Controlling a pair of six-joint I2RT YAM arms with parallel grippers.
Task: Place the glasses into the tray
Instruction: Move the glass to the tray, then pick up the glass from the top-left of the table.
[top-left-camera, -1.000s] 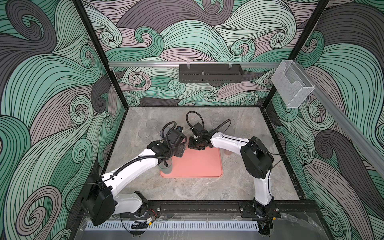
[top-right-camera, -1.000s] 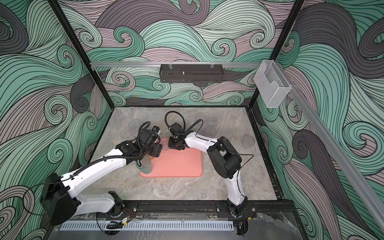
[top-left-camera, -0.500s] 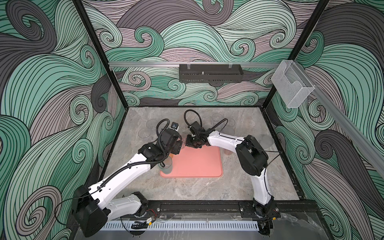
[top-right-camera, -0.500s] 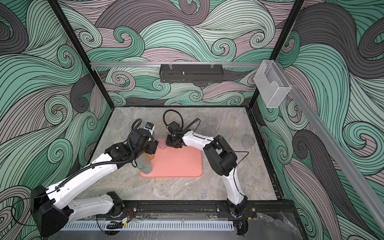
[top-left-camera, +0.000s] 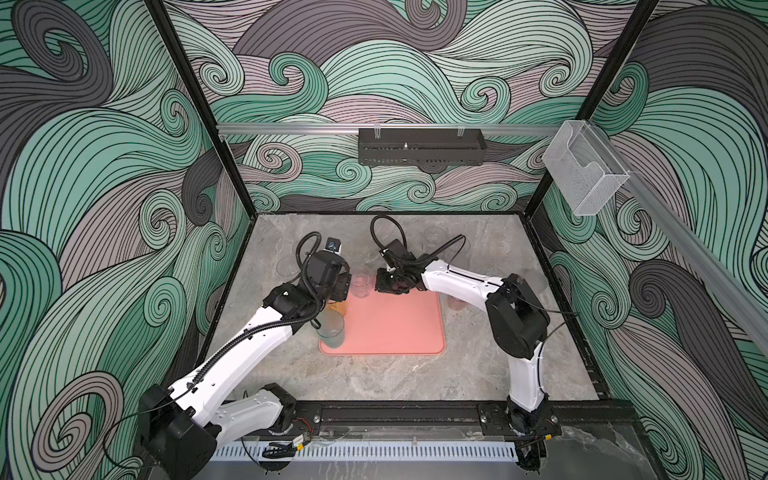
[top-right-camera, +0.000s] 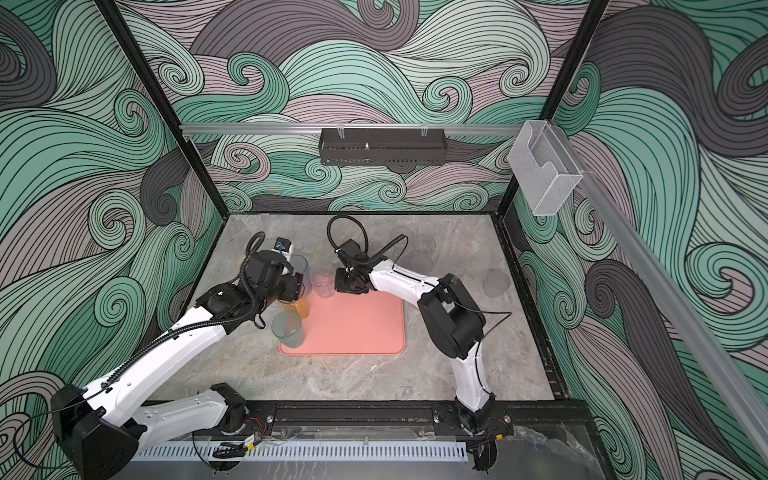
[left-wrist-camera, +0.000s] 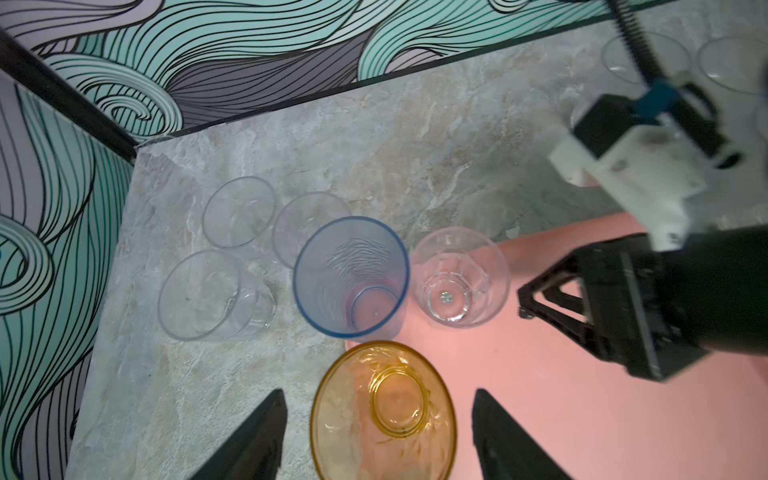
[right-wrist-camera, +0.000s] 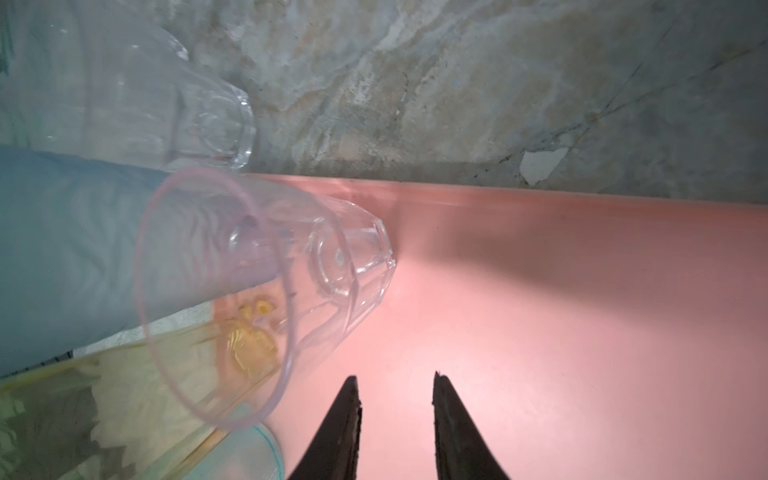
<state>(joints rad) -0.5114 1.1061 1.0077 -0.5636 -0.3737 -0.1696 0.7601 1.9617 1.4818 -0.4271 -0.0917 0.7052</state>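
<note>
- Grey marbled table (top-left-camera: 374, 378), ringed by wave-patterned walls (top-left-camera: 104, 208).
- Salmon-pink tray (top-left-camera: 399, 328) lies mid-table.
- Spread wide, the left gripper (left-wrist-camera: 378, 392) straddles the orange tumbler (left-wrist-camera: 382, 415) at the tray's left edge, with its fingers clear of the glass.
- Narrowly parted and empty, the right gripper (right-wrist-camera: 395, 376) hangs over the tray.
- One clear goblet (left-wrist-camera: 459, 276) stands on the tray's far-left corner, with the blue tumbler (left-wrist-camera: 351, 276) just beside it.

You have free passage over the middle of the tray (top-left-camera: 399, 328) and the bare bench (top-left-camera: 374, 382) toward its near edge. Toward the bench's left edge, the teal tumbler (top-left-camera: 330, 328), orange tumbler (top-right-camera: 300, 308) and clear goblet (top-left-camera: 360, 284) crowd the tray's rim close together, barring that side.
</note>
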